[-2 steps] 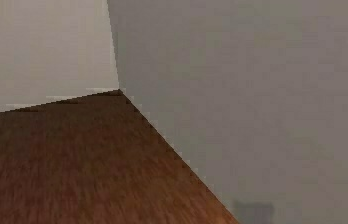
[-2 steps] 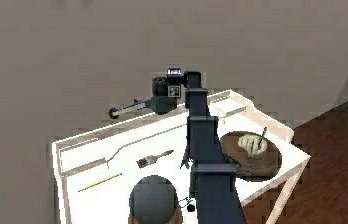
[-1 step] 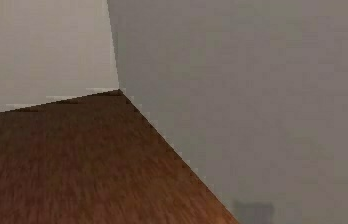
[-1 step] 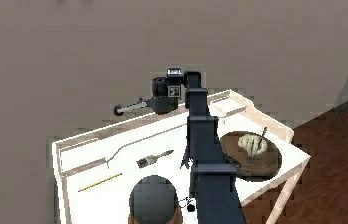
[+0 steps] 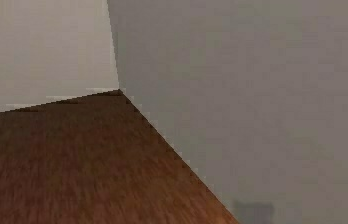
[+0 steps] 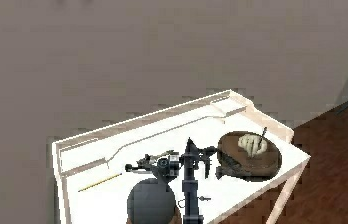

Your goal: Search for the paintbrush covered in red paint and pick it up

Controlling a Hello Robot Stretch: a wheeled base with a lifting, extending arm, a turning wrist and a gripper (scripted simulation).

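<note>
DESK SEARCH: A white wooden desk with a raised back rim (image 6: 132,131) is seen set against a plain grey wall (image 6: 132,60) in the arm side view. The robot's dark square arm (image 6: 190,195) is extended across the desk's front edge, and the dark two-finger gripper (image 6: 142,166) is placed at the middle of the desktop. Small dark shapes lie at its far end, so whether anything is held cannot be told.

A thin yellowish stick (image 6: 100,182) lies flat near the desk's back rim, toward its left end as pictured. Whether it is the paintbrush cannot be told.

A round dark-brown tray (image 6: 270,164) bearing a pale lumpy object (image 6: 252,146) is set at the desk's right end. A dark grey rounded shape (image 6: 150,203) is seen at the desk's front edge.

In the forward view, a brown wood-plank floor (image 5: 72,160) is met by two bare pale walls (image 5: 242,90) at a corner.
</note>
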